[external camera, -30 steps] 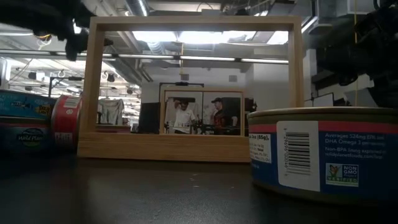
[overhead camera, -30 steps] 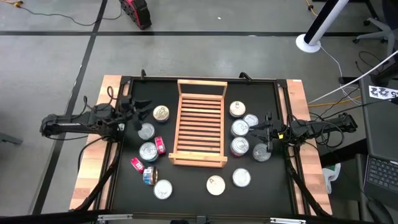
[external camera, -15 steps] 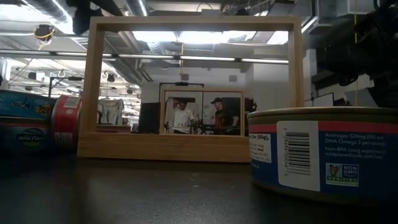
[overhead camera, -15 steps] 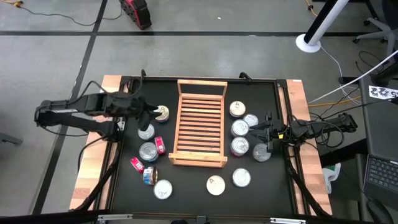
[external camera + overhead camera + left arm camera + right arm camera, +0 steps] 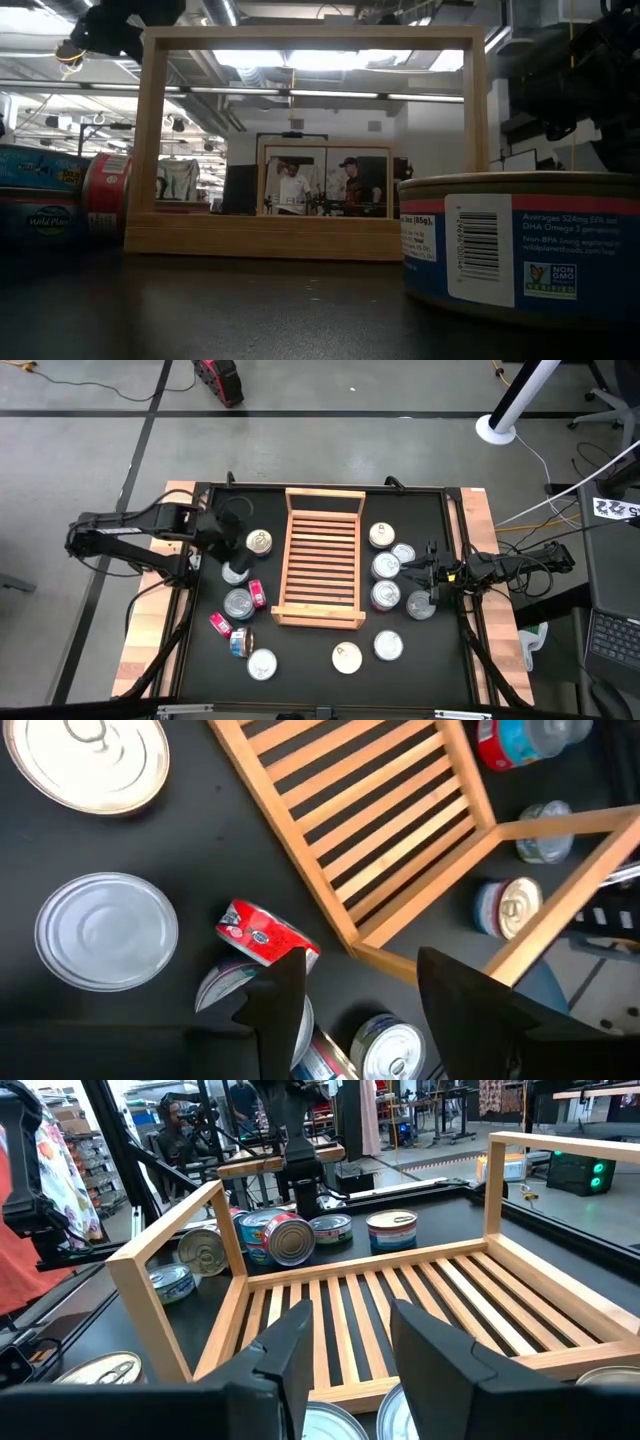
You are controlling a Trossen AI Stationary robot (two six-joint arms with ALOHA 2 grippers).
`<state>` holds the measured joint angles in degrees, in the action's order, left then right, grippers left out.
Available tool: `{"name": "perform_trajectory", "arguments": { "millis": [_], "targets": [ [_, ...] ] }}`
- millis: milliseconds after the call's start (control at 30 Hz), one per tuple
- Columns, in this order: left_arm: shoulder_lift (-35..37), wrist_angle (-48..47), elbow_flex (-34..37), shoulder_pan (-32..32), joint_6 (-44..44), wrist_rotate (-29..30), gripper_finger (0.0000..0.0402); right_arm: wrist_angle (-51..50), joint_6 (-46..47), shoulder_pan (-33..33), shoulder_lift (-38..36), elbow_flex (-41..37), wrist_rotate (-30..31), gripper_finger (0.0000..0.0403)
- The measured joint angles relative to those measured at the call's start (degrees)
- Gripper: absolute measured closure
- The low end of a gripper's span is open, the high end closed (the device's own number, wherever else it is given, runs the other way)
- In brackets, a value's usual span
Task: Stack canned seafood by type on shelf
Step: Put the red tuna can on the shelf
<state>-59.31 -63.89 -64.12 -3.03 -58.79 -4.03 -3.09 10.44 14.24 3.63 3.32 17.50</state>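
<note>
Clearly the left gripper [image 5: 232, 553], jaws parted and empty, hangs over the silver-lidded tin [image 5: 236, 572] left of the shelf [image 5: 321, 557]; it should drop squarely astride it (the red oblong tin [image 5: 257, 594] crowds close); the right gripper [image 5: 428, 572] waits, parted, among tins beyond.

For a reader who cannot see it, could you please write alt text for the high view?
An empty wooden slatted shelf stands mid-table with round tins scattered on both sides. The left gripper, fingers apart and holding nothing, hangs over the tins on the left, while the right gripper waits beside the tins on the right.
</note>
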Motion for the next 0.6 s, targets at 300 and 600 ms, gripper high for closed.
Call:
{"name": "perform_trajectory", "arguments": {
  "millis": [300, 600],
  "targets": [
    [-6.5, -1.1, 0.0, 0.0, -5.4, -1.8, 0.0215, 0.0, 0.0, 0.0, 0.0, 0.0, 0.0, 0.0267],
    [-14.1, -5.6, 0.0, 0.0, -7.1, -7.7, 0.0215, 0.0, 0.0, 0.0, 0.0, 0.0, -0.1, 0.0267]
  ]
}}
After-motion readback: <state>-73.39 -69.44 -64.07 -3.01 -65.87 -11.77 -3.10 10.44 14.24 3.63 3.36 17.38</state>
